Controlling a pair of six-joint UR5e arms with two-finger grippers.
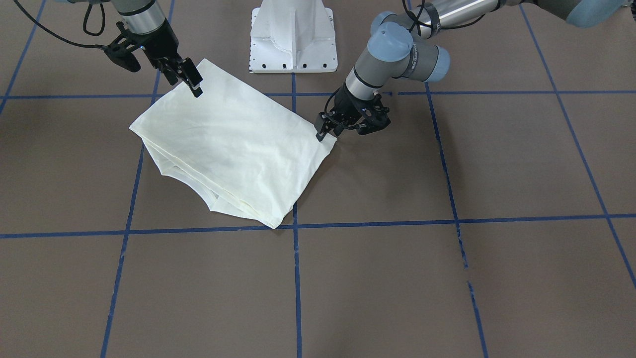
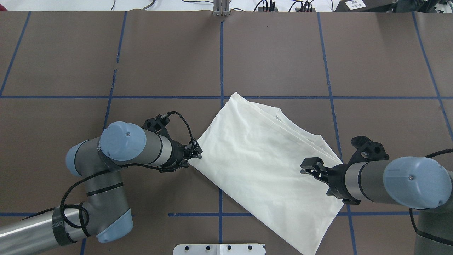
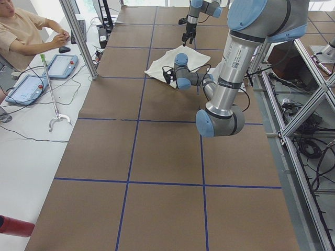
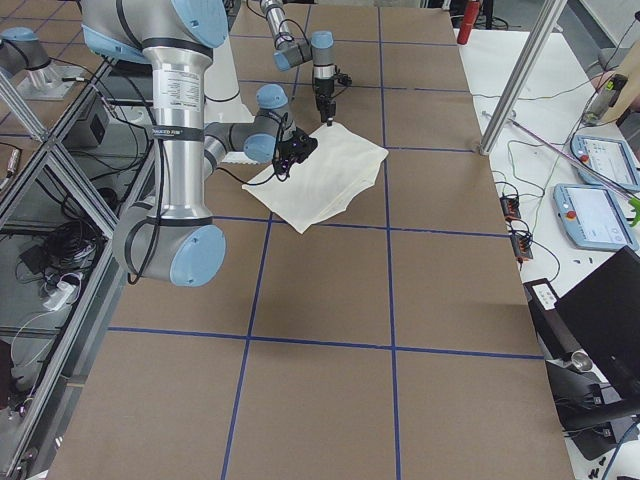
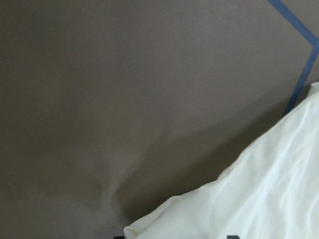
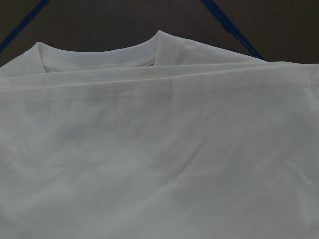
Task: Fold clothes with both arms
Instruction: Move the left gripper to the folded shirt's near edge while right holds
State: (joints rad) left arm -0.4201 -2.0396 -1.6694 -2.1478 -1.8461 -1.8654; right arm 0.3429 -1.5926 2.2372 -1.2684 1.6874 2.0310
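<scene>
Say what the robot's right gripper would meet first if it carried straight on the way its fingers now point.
The folded shirt. The right gripper slants down at its top layer, and its wrist view shows almost only cloth, so fabric likely comes first; its height above is unclear.

A cream cotton shirt (image 2: 262, 166), folded into a slanted rectangle with layered edges showing along its far side, lies flat on the brown table (image 2: 170, 56), which is gridded with blue tape lines (image 2: 221, 63). The left arm's black two-finger gripper (image 2: 194, 154) sits at the shirt's left corner. The right arm's black two-finger gripper (image 2: 308, 166) is over the shirt's right-hand edge.
</scene>
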